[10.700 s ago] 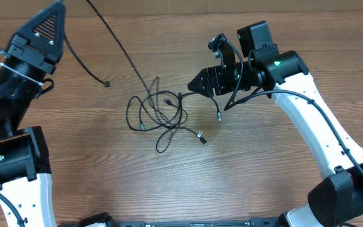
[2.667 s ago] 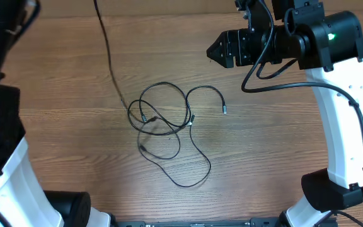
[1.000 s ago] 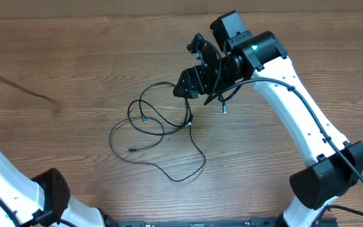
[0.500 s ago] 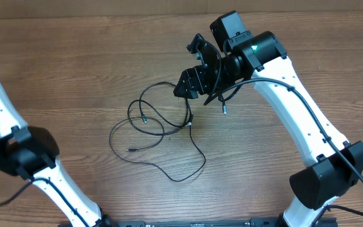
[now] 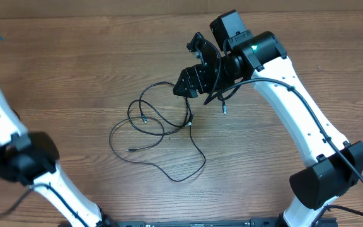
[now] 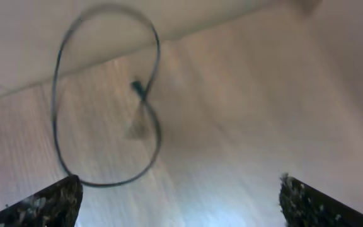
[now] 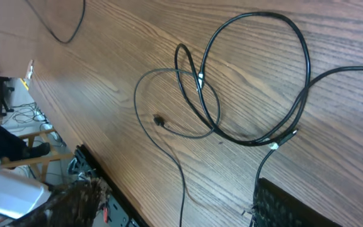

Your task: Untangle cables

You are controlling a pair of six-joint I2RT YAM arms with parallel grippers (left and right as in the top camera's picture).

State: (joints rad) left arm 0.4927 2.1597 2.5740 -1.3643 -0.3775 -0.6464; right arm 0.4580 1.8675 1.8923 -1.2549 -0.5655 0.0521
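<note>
The left hand [image 6: 178, 184] had just opened. A moment before, it was shut. Now its two fingers stood far apart with nothing between them. Under it, one loose cable [image 6: 140, 91] lay in a loop on the tabletop [image 5: 74, 82], off to the side. It looked blurry, so I could not tell if it had stopped moving. I think the left hand had pulled this cable away from the pile and then let it drop.

The rest of the cables [image 5: 188, 123] lay in the middle of the tabletop. They made a few thin black loops that crossed over each other. The long cable that used to run from the pile up to the far edge was gone from there, so the pile looked smaller.

The right hand [image 5: 180, 89] had not moved. It hung high above the top loop, with its fingers apart and holding nothing. One small silver plug [image 5: 224, 112] lay far below it.

So one cable was free, which was good. But the loops in the middle were still crossed, so the job was not done. I think the left hand would need to come back next and catch one loop or plug.
</note>
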